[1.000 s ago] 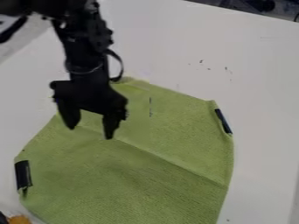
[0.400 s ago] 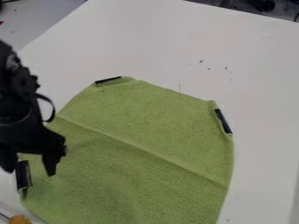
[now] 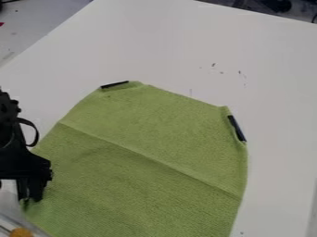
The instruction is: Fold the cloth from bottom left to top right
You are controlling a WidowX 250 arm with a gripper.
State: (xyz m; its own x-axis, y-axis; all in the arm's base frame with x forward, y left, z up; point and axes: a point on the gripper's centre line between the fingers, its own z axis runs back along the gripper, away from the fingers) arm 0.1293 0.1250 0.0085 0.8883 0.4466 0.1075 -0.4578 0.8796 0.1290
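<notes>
- I have the gripper (image 3: 17, 192) low at the left edge of my view, over the left edge of the cloth, its outer side cut off by the frame.
- Its fingers stand apart, one over the cloth's left edge, the other just at the frame; I cannot tell whether either touches the cloth or the table, and I make out nothing held.
- The green cloth (image 3: 148, 152) lies spread out flat on the white table (image 3: 272, 74), its near edge running out of view at the bottom.
- A straight crease crosses it at a slant, from the left edge down to the right edge.
- One black strip (image 3: 115, 84) sits on the far left corner, another (image 3: 236, 128) on the far right corner.
- Past the cloth's far edge I have a wide stretch of table, with small dark specks (image 3: 213, 65) on it; to the right a narrower band of table runs alongside.
- At the near left corner, close to the cloth, I see an orange thing (image 3: 21, 232), partly cut off.
- Dark items (image 3: 275, 5) lie beyond the table's far right edge.
</notes>
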